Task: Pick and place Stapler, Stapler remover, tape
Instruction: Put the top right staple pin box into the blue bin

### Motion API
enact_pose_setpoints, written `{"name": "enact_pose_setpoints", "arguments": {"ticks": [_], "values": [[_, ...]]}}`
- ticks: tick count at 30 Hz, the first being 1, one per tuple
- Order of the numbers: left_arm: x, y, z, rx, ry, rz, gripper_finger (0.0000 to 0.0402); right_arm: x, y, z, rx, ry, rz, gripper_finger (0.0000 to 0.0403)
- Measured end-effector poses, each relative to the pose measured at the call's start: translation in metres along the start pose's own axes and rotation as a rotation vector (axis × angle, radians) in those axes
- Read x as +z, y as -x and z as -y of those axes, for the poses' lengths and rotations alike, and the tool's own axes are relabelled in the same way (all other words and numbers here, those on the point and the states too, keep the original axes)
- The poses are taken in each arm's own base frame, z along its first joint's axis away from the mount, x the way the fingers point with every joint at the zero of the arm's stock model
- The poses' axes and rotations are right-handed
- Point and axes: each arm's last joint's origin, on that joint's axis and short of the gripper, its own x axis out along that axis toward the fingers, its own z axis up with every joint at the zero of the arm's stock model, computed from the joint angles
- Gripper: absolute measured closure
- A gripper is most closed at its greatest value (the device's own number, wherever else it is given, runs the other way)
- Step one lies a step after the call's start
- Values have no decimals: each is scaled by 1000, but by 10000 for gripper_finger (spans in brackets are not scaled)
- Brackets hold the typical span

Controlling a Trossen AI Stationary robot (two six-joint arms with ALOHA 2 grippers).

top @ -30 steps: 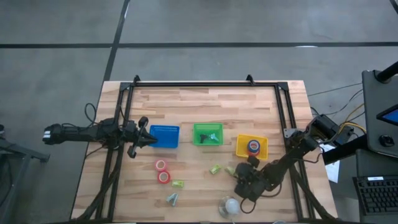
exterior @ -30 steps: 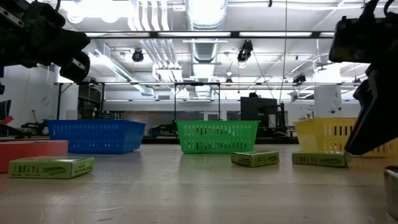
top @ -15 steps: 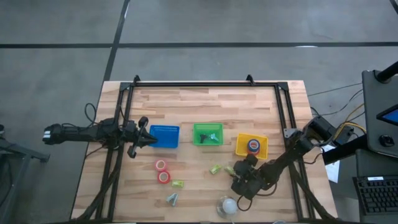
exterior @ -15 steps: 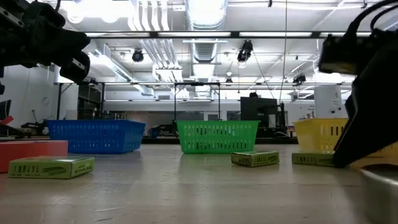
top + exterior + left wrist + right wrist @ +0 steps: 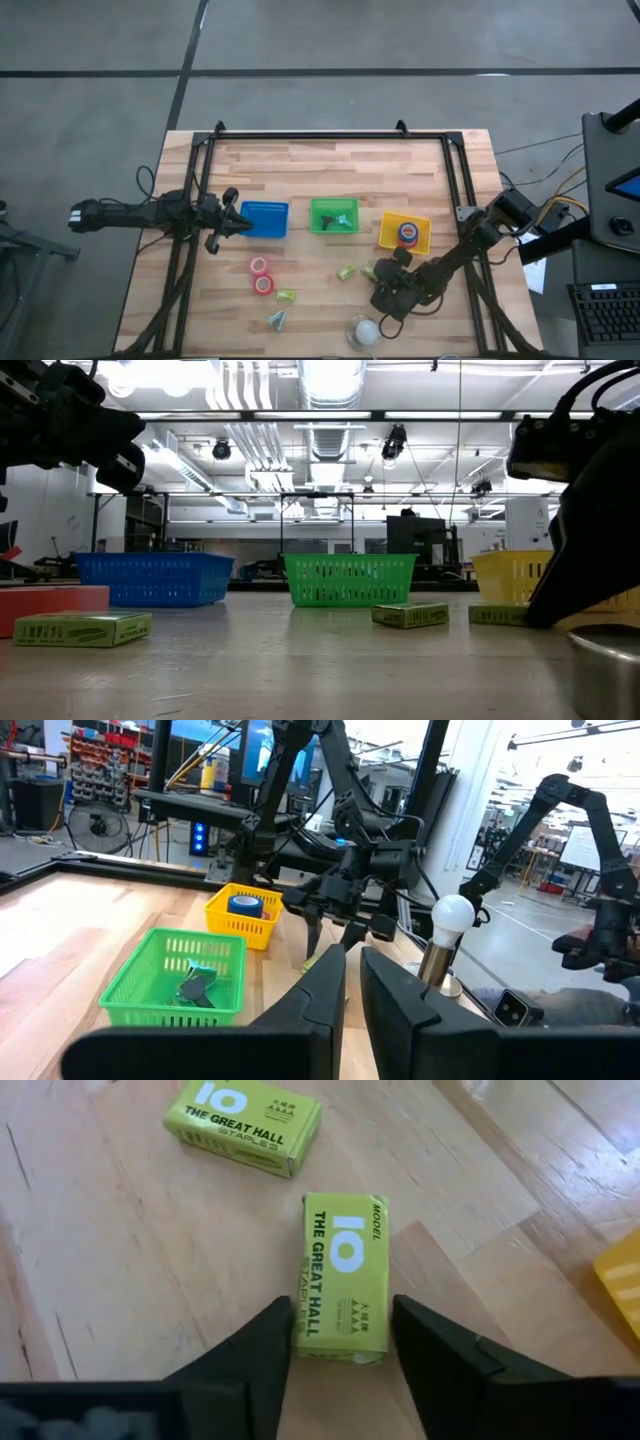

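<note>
My right gripper [image 5: 381, 289] stands low at the table's near right, its fingers on either side of a yellow-green staple box [image 5: 340, 1275]. A second staple box [image 5: 243, 1125] lies beside it. Two red tape rolls [image 5: 260, 275] lie flat on the table. A blue tape roll [image 5: 406, 234] and a red one sit in the yellow basket [image 5: 386, 238]. A dark tool [image 5: 336, 222] lies in the green basket [image 5: 318, 216]. My left gripper [image 5: 236, 222] waits shut and level beside the blue basket [image 5: 265, 218]. My right gripper has the staple box's near end [image 5: 338, 1342] between its two fingers, one on each long side. The fingers [image 5: 262, 1348] come slanting down from the table's right and lie along the box. The box lies flat on the table.
A white ball on a metal stand [image 5: 366, 330] is close by my right gripper, toward the near edge. A third staple box [image 5: 286, 296] and a small greenish tool [image 5: 277, 319] lie near the front. Black frame rails [image 5: 455, 190] run along the table's sides.
My right gripper has crept a little toward the table's left and down, over the staple box. The box lies where it was.
</note>
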Motion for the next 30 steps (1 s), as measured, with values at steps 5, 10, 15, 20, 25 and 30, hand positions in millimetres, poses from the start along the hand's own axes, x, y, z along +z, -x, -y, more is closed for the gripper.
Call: {"name": "enact_pose_setpoints", "arguments": {"ticks": [5, 10, 15, 20, 25, 30], "values": [[0, 0, 0, 0, 0, 0, 360, 3, 4, 0, 20, -8, -2, 289], [0, 0, 0, 0, 0, 0, 360, 11, 14, 0, 42, -19, 48, 300], [0, 0, 0, 0, 0, 0, 360, 22, 25, 1, 51, -18, 136, 282], [0, 0, 0, 0, 1, -1, 360, 33, 38, 3, 65, 6, 208, 286], [0, 0, 0, 0, 0, -1, 360, 45, 55, 6, 75, 47, 288, 294], [0, 0, 0, 0, 0, -1, 360, 56, 71, 9, 92, 79, 361, 285]]}}
